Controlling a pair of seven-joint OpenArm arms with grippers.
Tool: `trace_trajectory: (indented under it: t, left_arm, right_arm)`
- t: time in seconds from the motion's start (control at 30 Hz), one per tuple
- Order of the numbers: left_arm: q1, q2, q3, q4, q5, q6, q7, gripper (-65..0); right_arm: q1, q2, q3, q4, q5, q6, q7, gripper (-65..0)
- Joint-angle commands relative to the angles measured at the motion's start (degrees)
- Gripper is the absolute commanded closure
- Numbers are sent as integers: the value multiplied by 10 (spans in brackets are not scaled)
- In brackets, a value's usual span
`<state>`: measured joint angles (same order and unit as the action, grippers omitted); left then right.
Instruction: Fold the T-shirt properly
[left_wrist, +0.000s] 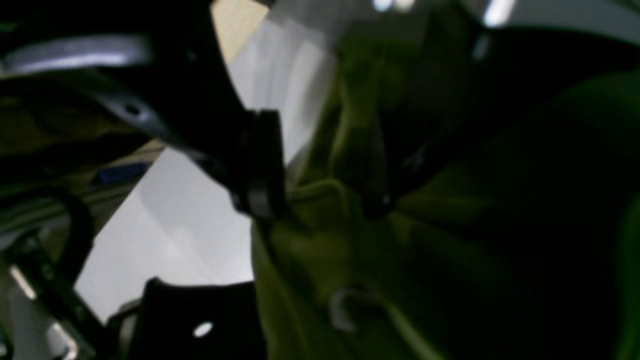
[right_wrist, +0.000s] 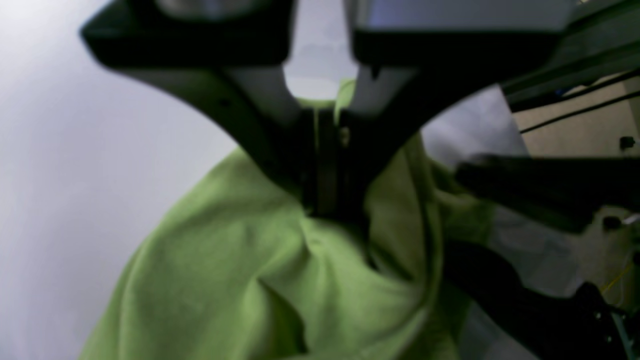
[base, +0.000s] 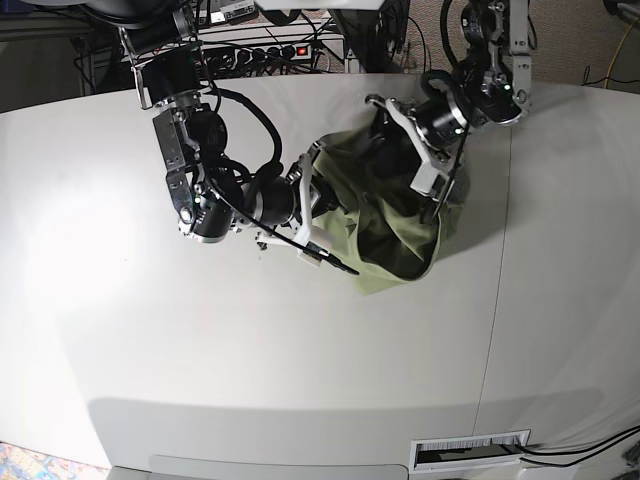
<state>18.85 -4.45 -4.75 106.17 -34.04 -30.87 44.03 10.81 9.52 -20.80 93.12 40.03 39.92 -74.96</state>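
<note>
Toward the far edge of the table (base: 120, 380), right of centre, the T-shirt (base: 385, 235) is bunched in a crumpled heap; no tidy fold is seen. Its cloth is pinched in the right gripper (right_wrist: 325, 165), while the left gripper (base: 428, 190) is spread apart over it. Nearly all folding is judged outstanding.

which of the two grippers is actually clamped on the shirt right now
The right gripper: its jaws are shut on a pinch of the T-shirt. The left gripper stands open.
</note>
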Motion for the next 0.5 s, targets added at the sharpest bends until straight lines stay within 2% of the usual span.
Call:
trace_trajectory:
  t: [0.0, 0.17, 0.27, 0.43, 0.47]
  left_arm:
    - [-3, 0, 7, 11, -2, 5, -21, -284]
    - [-3, 0, 40, 11, 61, 33, -62, -284]
    - [-3, 0, 57, 11, 103, 63, -76, -284]
    - [-3, 0, 74, 11, 133, 93, -106, -283]
    - [-3, 0, 76, 11, 141, 96, -110, -266]
  right_arm:
    - [13, 0, 2, 9, 9, 1, 10, -2]
    - [13, 0, 2, 9, 9, 1, 10, -2]
    - [13, 0, 2, 9, 9, 1, 10, -2]
    - [13, 0, 2, 9, 9, 1, 10, -2]
    - [13, 0, 2, 9, 9, 1, 10, -2]
